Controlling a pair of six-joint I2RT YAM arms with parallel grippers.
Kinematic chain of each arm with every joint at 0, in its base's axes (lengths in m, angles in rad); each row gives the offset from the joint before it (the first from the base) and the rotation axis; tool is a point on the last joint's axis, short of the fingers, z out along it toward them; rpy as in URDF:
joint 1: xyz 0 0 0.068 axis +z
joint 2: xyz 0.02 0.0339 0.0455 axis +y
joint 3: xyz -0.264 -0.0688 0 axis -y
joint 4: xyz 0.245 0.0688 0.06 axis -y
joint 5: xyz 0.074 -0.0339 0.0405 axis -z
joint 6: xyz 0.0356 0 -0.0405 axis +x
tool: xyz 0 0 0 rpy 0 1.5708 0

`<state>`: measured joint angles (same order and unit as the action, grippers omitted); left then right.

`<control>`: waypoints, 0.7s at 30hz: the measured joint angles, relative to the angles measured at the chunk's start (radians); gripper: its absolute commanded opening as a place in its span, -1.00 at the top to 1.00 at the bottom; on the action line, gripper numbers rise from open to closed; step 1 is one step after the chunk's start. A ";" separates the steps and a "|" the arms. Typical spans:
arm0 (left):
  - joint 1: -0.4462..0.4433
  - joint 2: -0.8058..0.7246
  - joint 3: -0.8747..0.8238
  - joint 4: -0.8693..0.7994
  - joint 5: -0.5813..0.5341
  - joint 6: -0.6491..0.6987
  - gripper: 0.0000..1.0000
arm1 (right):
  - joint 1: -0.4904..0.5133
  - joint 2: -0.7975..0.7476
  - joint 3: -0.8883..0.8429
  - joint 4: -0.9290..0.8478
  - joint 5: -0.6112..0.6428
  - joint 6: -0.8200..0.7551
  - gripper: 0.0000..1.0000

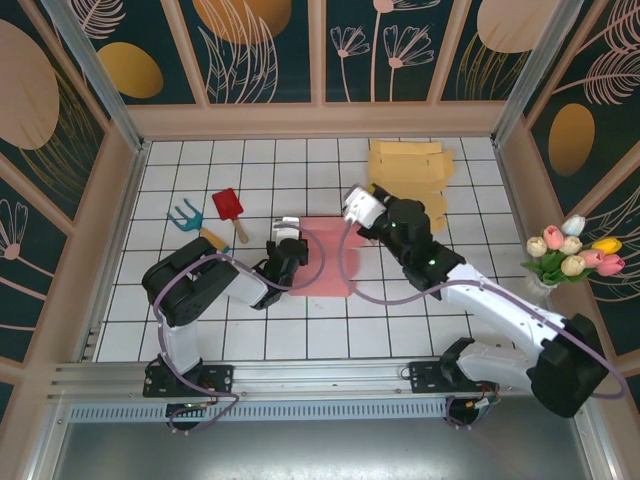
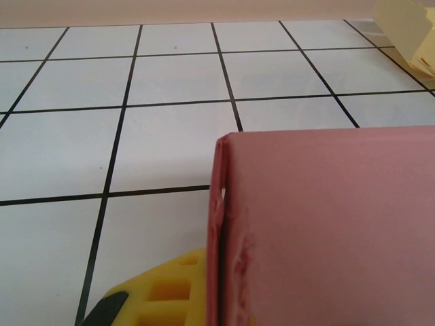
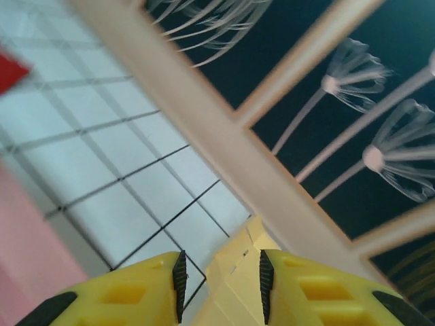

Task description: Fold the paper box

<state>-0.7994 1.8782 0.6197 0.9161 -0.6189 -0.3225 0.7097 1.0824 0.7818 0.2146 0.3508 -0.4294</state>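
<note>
Pink box (image 1: 325, 262) lies in the middle of the tiled surface (image 1: 200, 325); left tool (image 1: 289, 238) sits at the box's left edge, clamped on its upright side, one yellow finger (image 2: 166, 292) pressed against the pink card; right tool (image 1: 356, 207) hovers at the box's far right corner, tilted upward, jaws apart and holding nothing; yellow cardboard (image 1: 408, 175) lies just beyond the box; red trowel (image 1: 229, 207) lies left of the box.

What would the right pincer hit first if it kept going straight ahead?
Probably the cardboard stack, seen straight ahead between the right pincer's fingers; the wall lies behind it. How far off is unclear.
</note>
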 measured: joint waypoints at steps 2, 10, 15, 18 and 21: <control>0.001 -0.006 -0.008 0.000 0.000 0.000 1.00 | -0.012 -0.017 0.003 -0.031 0.034 0.222 0.18; 0.001 -0.009 -0.029 0.014 -0.001 -0.001 1.00 | -0.026 0.053 -0.110 -0.031 -0.117 0.823 0.16; 0.001 -0.009 -0.031 0.017 -0.001 -0.005 1.00 | -0.026 0.176 -0.134 0.015 -0.220 0.966 0.16; 0.001 -0.009 -0.031 0.017 -0.001 -0.005 1.00 | -0.026 0.234 -0.134 0.045 -0.249 1.001 0.16; 0.001 -0.009 -0.031 0.017 -0.002 -0.005 1.00 | -0.026 0.267 -0.134 0.059 -0.268 1.022 0.15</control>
<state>-0.7982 1.8690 0.5892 0.9329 -0.6205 -0.3271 0.6842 1.3499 0.6479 0.2737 0.0830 0.5926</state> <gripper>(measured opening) 0.088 0.419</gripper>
